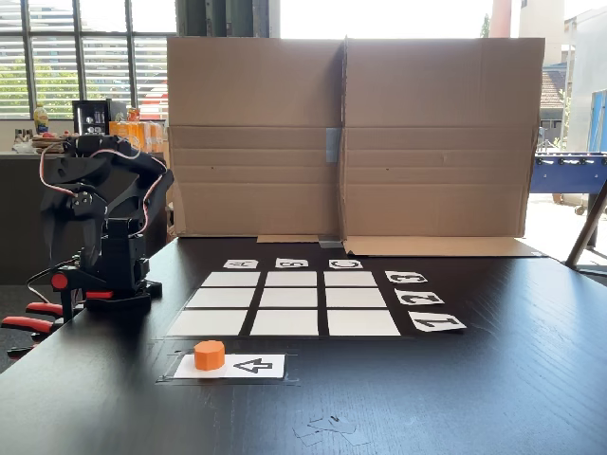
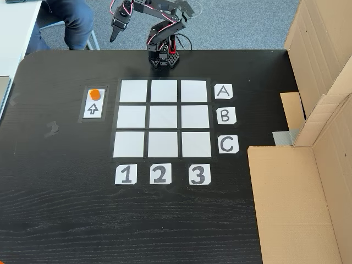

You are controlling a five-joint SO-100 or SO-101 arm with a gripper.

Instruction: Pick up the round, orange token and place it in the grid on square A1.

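Black table (image 1: 493, 398) nearest; cardboard screen (image 1: 346, 137) behind; windows (image 1: 85, 57) beyond.

white cards (image 2: 223, 91) edging the grid (image 2: 163, 119) read a b c, 1 2 3.

A dark wood-grain bench (image 1: 493, 398) carries a white card with a black arrow (image 2: 93, 103), taped flat near one edge, and a large folded brown cardboard sheet (image 1: 351, 133) stands upright along the far side in a fixed view, with a strip of grey tape (image 2: 284, 137) at its fold. A few small scraps of clear tape (image 1: 330, 429) lie on the bench close to the camera. A seated person's leg in blue trousers (image 2: 74, 16) shows beyond the bench's corner, above a grey carpet (image 2: 242, 22).
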